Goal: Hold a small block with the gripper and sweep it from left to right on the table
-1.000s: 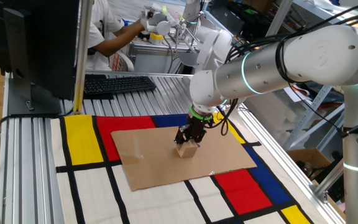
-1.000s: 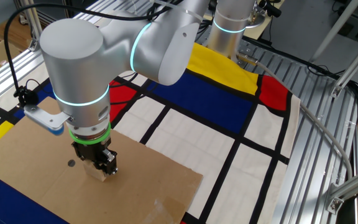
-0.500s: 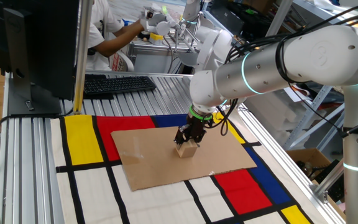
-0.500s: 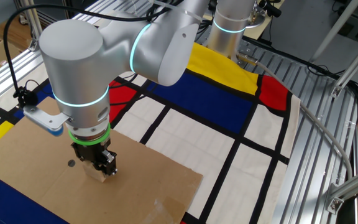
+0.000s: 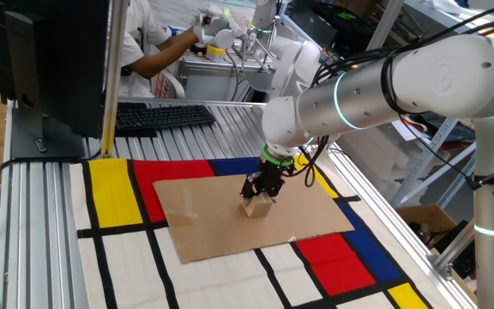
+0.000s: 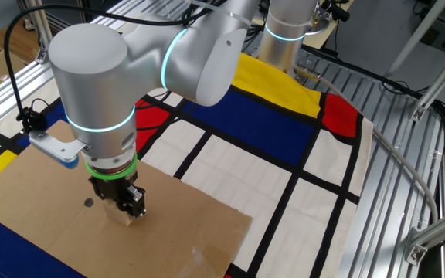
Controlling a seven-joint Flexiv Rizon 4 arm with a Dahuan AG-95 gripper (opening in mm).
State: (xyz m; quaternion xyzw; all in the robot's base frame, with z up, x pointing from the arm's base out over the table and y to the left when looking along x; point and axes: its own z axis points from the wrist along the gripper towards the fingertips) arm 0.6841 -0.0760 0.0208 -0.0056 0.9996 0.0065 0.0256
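Observation:
The small block [image 5: 258,207], a light tan wooden cube, rests on the brown cardboard sheet [image 5: 204,215] near its middle. My gripper [image 5: 260,193], black with a green ring, points straight down with its fingers closed on the block's sides. From the other fixed view the small block [image 6: 127,215] shows just under the gripper [image 6: 122,202], touching the cardboard [image 6: 45,193]. The table [image 5: 41,223] carries the coloured mat [image 5: 114,193] beneath the sheet.
A black keyboard [image 5: 161,116] and a monitor [image 5: 50,60] stand at the far end of the table. A person [image 5: 157,43] works behind them. The thick white arm [image 6: 130,69] hangs over the cardboard. Aluminium rails [image 6: 400,177] border the mat.

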